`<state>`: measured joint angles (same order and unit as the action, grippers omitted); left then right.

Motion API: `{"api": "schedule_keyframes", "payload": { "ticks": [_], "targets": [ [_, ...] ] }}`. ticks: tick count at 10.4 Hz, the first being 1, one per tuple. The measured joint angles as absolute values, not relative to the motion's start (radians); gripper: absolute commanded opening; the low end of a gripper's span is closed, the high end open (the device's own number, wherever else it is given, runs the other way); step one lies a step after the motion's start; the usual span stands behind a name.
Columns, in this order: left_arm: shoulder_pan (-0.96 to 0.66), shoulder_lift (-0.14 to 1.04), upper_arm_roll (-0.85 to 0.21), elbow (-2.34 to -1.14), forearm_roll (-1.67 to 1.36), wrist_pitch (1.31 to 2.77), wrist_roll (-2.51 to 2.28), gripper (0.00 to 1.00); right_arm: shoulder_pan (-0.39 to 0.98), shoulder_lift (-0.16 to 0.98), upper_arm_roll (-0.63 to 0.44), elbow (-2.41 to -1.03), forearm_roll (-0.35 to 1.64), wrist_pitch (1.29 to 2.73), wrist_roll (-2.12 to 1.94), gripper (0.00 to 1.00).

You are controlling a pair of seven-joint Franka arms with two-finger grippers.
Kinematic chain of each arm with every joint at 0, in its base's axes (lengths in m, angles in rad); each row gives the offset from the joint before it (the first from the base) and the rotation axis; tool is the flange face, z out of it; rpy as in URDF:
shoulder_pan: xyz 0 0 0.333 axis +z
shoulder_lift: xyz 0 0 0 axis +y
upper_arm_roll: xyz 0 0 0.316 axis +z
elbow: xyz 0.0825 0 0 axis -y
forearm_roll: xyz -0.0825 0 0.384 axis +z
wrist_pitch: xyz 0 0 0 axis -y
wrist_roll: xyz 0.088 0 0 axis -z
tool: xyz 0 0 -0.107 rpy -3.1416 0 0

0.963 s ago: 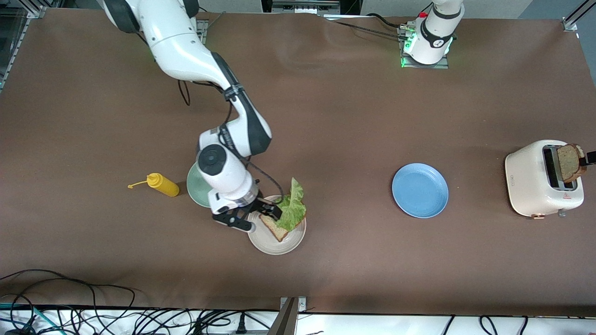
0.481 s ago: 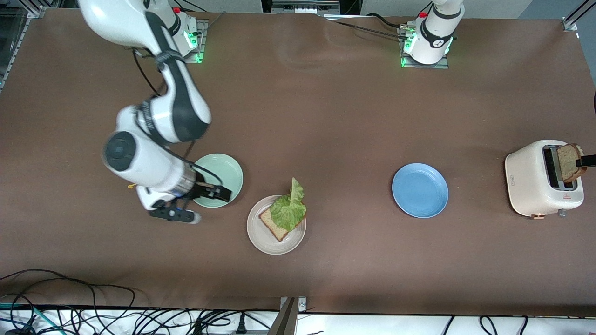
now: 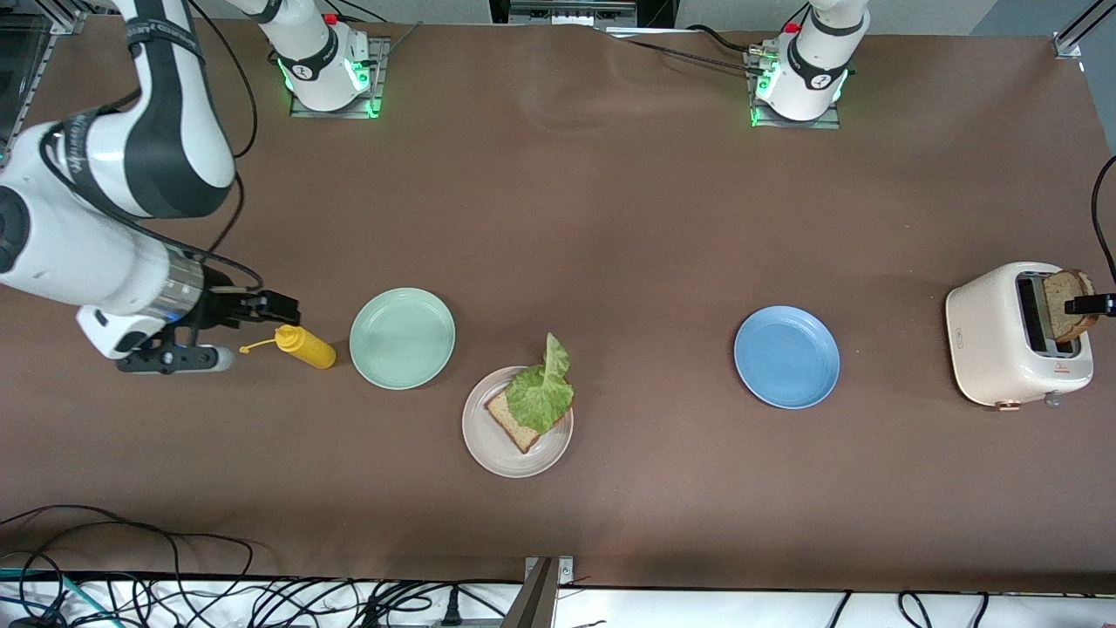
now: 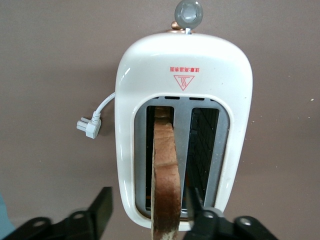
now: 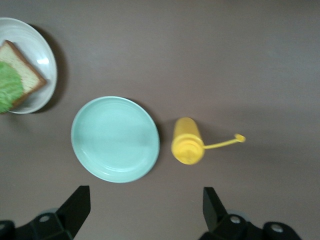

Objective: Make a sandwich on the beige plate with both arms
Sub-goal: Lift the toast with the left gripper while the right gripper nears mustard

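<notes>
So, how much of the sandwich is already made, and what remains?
Done: one bread slice with lettuce on top lies on the beige plate. In hand: the left gripper is around the second slice, which stands in the toaster; its jaws are not yet tight on it. The right gripper, open, is over the yellow bottle. Left: carry that slice over and lay it on the lettuce.

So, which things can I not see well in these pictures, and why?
- Left gripper: almost all of it lies outside the front view's edge; the wrist view shows only its finger ends around the bread slice in the toaster.
- That slice's lower part: hidden inside the slot.
- Bread on the beige plate: partly covered by lettuce.
- Right gripper: finger bases cut off in its wrist view.
</notes>
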<state>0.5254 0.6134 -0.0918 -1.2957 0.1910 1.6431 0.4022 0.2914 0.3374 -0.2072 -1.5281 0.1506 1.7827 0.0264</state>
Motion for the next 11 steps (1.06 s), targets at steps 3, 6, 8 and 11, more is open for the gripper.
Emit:
{"api": "schedule_keyframes", "payload": {
  "ticks": [3,6,8,11],
  "targets": [
    [0.525,0.613,-0.092,-1.296,0.191,1.629,0.402,0.0,0.264,0.274,-0.206,-1.586,0.075,1.768,-0.001,1.0],
    [0.524,0.611,-0.093,-1.289,0.191,1.618,0.402,0.0,0.221,0.258,-0.206,-1.614,0.06,1.768,-0.118,1.0],
    [0.523,0.596,-0.097,-1.26,0.195,1.568,0.403,0.0,0.178,0.259,-0.205,-1.623,0.06,1.768,-0.294,1.0],
    [0.522,0.523,-0.102,-1.212,0.2,1.473,0.476,0.0,0.098,0.289,-0.198,-1.628,0.088,1.769,-0.535,1.0]
  ]
}}
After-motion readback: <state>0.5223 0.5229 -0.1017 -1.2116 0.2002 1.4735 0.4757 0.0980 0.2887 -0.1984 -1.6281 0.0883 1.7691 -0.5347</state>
